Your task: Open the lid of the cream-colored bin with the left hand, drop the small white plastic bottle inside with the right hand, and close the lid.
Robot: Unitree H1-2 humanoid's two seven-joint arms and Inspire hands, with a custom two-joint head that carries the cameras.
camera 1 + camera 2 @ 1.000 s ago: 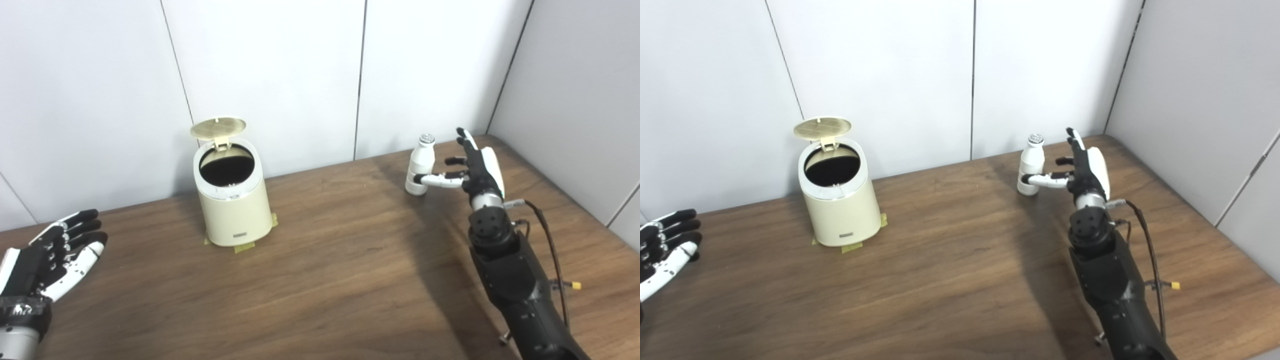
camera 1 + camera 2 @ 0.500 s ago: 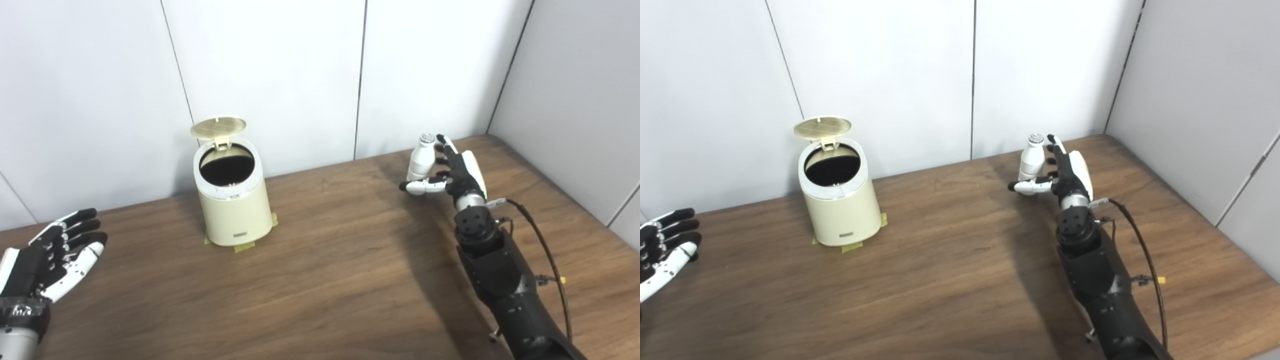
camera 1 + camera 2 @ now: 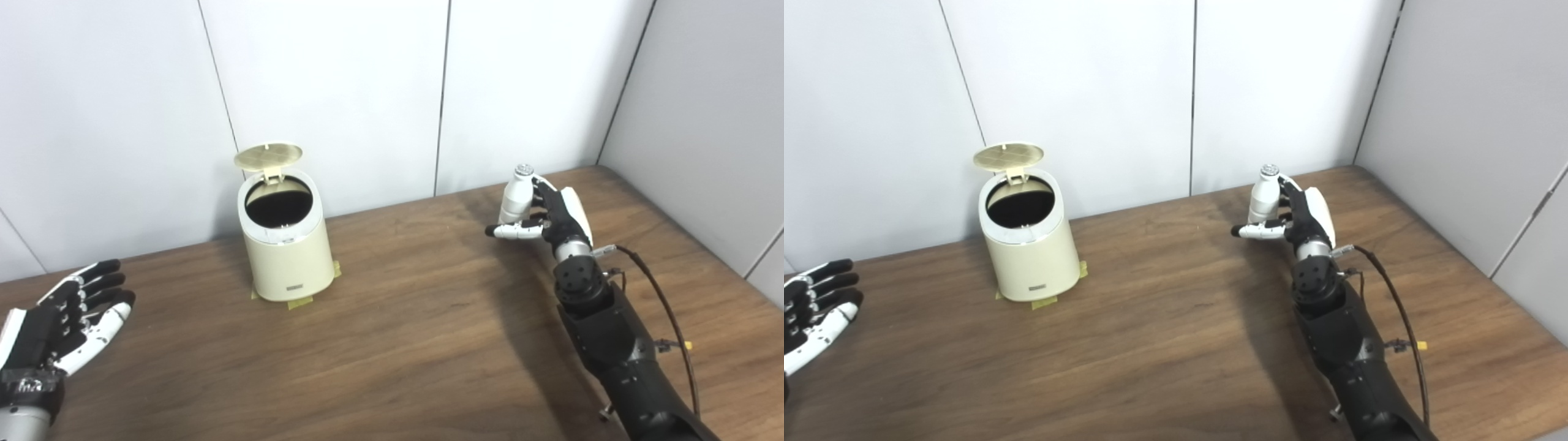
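The cream-colored bin (image 3: 283,245) stands upright on the wooden table (image 3: 404,343), toward the table's rear at roughly the 11 o'clock position from centre. Its lid (image 3: 268,155) is raised, tilted back on the hinge at the bin's far edge, and the dark interior is exposed. Strips of yellowish tape (image 3: 299,302) show at the foot of the bin.

The small white plastic bottle (image 3: 514,196) stands upright at roughly 2 o'clock on the table, well apart from the bin, its cap uppermost. The right hand (image 3: 554,214) is at the bottle: the fingers curl against the bottle's right side and the thumb (image 3: 511,231) extends across the front of its lower part. Whether the grip is fully closed cannot be told, nor whether the bottle's base rests on the table.

The left hand (image 3: 64,315) hovers at the 8 o'clock edge, palm up, fingers spread and straight, holding nothing, well apart from the bin.
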